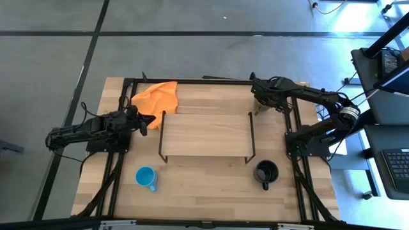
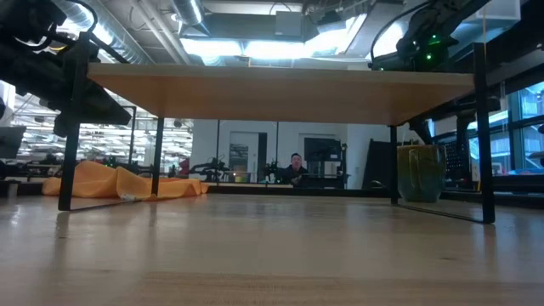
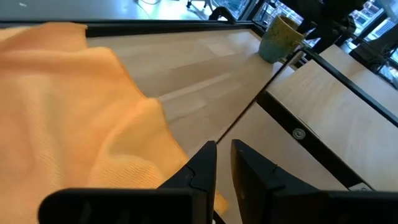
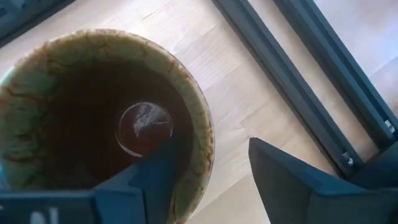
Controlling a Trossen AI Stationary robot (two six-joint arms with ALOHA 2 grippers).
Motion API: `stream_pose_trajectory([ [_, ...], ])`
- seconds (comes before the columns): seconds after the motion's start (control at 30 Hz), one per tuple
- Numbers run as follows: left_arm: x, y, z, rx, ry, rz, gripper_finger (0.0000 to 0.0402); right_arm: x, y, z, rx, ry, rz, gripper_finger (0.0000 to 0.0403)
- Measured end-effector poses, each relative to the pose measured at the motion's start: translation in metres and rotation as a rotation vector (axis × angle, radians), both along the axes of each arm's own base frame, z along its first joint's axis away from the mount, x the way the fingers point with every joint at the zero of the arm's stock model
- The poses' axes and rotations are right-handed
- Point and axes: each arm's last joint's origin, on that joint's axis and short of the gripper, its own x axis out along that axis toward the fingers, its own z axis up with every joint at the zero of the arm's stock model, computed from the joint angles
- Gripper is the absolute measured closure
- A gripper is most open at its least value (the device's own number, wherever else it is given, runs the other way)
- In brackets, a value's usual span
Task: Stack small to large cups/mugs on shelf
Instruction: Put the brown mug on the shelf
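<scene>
The olive-brown mug (image 1: 261,106) stands upright on the table at the far right, behind the shelf's (image 1: 204,134) right end; it also shows in the low view (image 2: 419,172). My right gripper (image 4: 211,149) is open above it, pointing down. One finger is inside the mug (image 4: 93,112) and one is outside its wall. The small light-blue mug (image 1: 147,177) and the black mug (image 1: 266,172) stand on the table in front of the shelf. My left gripper (image 1: 149,120) is shut and empty at the shelf's left end, beside an orange cloth (image 1: 156,96).
The orange cloth (image 3: 68,106) lies crumpled on the table at the far left, behind the shelf. Black frame rails (image 1: 192,80) run along the table's far edge and sides. The shelf's wire legs (image 2: 66,153) stand on the tabletop. A person sits in the room far behind.
</scene>
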Motion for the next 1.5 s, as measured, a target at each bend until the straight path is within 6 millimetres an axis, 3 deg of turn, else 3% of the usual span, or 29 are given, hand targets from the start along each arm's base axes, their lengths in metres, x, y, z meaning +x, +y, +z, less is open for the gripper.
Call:
stream_pose_trajectory([
  [0.83, 0.000, 0.001, 0.000, 0.009, -0.005, 0.019, 0.0360, 0.005, -0.003, 0.000, -0.054, -0.044, -0.015, 0.0201],
  [1.5, 0.000, 0.001, 0.001, 0.017, -0.006, 0.026, 0.0360, 0.010, 0.004, -0.001, 0.024, -0.058, 0.110, 0.0201],
])
